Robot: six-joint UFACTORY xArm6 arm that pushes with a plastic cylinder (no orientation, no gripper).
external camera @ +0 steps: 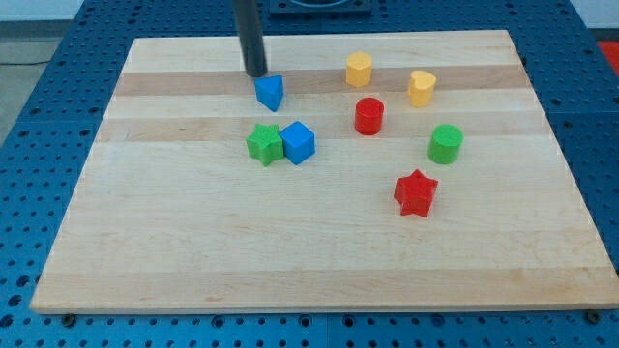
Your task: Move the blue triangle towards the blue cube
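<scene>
The blue triangle (271, 92) sits on the wooden board (193, 251) in the upper middle. The blue cube (299, 142) lies a short way below and slightly right of it, touching a green star (263, 144) on its left. My tip (255, 74) is the lower end of the dark rod and rests just above and left of the blue triangle, close to it or touching it.
A yellow hexagonal block (359, 70) and a yellow heart-shaped block (421, 87) stand at the upper right. A red cylinder (368, 116), a green cylinder (445, 144) and a red star (416, 192) lie right of the blue cube.
</scene>
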